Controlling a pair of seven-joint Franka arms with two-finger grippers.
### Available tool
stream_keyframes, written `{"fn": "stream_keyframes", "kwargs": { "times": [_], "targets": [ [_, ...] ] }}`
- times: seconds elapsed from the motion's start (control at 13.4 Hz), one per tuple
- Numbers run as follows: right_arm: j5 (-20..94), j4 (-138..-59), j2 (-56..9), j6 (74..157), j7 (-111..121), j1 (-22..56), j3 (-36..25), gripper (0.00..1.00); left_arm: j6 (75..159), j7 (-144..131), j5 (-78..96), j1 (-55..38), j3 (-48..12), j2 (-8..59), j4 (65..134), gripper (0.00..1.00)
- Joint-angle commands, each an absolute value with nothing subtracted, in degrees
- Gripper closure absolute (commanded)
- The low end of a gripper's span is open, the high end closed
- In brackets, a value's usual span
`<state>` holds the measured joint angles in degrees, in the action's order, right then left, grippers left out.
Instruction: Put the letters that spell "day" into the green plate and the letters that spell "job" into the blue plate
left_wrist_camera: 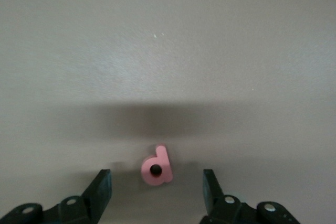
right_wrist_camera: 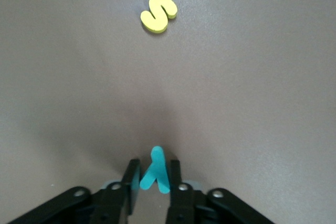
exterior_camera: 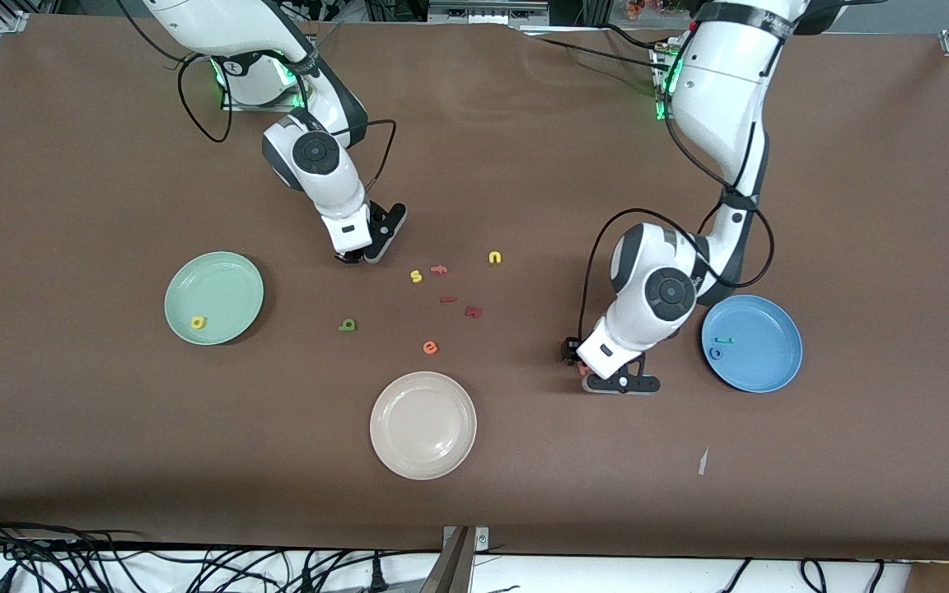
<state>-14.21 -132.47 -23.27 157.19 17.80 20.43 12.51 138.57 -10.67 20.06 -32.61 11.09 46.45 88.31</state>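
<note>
My right gripper (right_wrist_camera: 154, 165) is shut on the teal y (right_wrist_camera: 156, 170), low at the table between the green plate (exterior_camera: 223, 284) and the yellow s (exterior_camera: 416, 276). A yellow round-bowled letter (exterior_camera: 198, 322) lies in the green plate. The dark green letter (exterior_camera: 348, 325) lies on the table, nearer the front camera than my right gripper (exterior_camera: 352, 257). My left gripper (left_wrist_camera: 156, 179) is open, its fingers either side of the pink b (left_wrist_camera: 156, 166) without touching it, down at the table beside the blue plate (exterior_camera: 763, 366). That plate holds the teal j (exterior_camera: 722, 339) and the blue o (exterior_camera: 716, 353).
A pink f (exterior_camera: 439, 268), yellow n (exterior_camera: 495, 258), dark red m (exterior_camera: 473, 311), a small red piece (exterior_camera: 447, 299) and an orange e (exterior_camera: 430, 347) are scattered mid-table. A cream-white plate (exterior_camera: 423, 424) sits nearer the front camera.
</note>
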Motion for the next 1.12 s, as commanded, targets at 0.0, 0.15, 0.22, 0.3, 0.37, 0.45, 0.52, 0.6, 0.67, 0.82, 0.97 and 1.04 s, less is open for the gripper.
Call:
{"fn": "stream_keyframes", "kwargs": {
  "times": [0.0,0.15,0.22,0.3,0.37,0.45,0.52,0.6,0.67,0.82,0.97,1.04],
  "targets": [
    [-15.1,-132.4,-24.2,157.9,18.0,20.6,12.4,1.00,138.9,-10.9,21.3,-33.9,13.0,48.3,86.7,0.21],
    [-15.1,-132.0,-23.9,157.8,18.0,20.5,12.3,1.00,139.3,-10.8,21.2,-34.0,13.1,48.7,86.7,0.28],
    [-15.0,-131.7,-23.6,157.2,18.2,20.2,12.0,1.00,139.7,-10.6,21.2,-34.0,13.1,48.7,86.7,0.35],
    [-15.0,-131.1,-22.6,155.4,18.2,20.0,11.6,1.00,139.7,-10.5,21.2,-34.0,13.1,49.0,86.7,0.38],
    [-14.6,-130.1,-20.9,151.0,18.0,20.0,10.6,1.00,139.7,-10.5,21.2,-34.0,13.1,49.1,86.8,0.39],
    [-14.3,-128.2,-19.2,144.8,17.7,20.0,10.4,1.00,139.7,-10.3,21.1,-34.0,13.1,49.4,86.8,0.39],
    [-14.3,-126.1,-18.1,138.8,17.7,20.0,9.4,1.00,139.7,-10.1,21.1,-34.0,13.2,49.4,86.8,0.42],
    [-14.2,-123.9,-17.1,132.5,17.3,20.0,8.4,1.00,139.7,-10.1,21.1,-34.4,13.3,49.7,86.8,0.45],
    [-14.2,-121.1,-16.5,126.4,17.1,20.0,8.0,1.00,139.7,-10.1,21.1,-34.4,13.4,49.8,86.8,0.50],
    [-14.1,-116.2,-16.3,117.4,17.2,20.0,4.9,1.00,139.7,-9.9,21.0,-34.5,13.6,49.9,86.9,0.57],
    [-13.8,-114.4,-15.8,115.1,17.9,20.0,0.5,1.00,139.7,-9.8,21.0,-34.6,13.7,50.1,86.9,0.59],
    [-13.3,-113.9,-15.8,115.0,18.1,20.0,-2.1,1.00,139.7,-9.8,21.0,-34.6,14.0,50.1,86.8,0.62]
  ]
}}
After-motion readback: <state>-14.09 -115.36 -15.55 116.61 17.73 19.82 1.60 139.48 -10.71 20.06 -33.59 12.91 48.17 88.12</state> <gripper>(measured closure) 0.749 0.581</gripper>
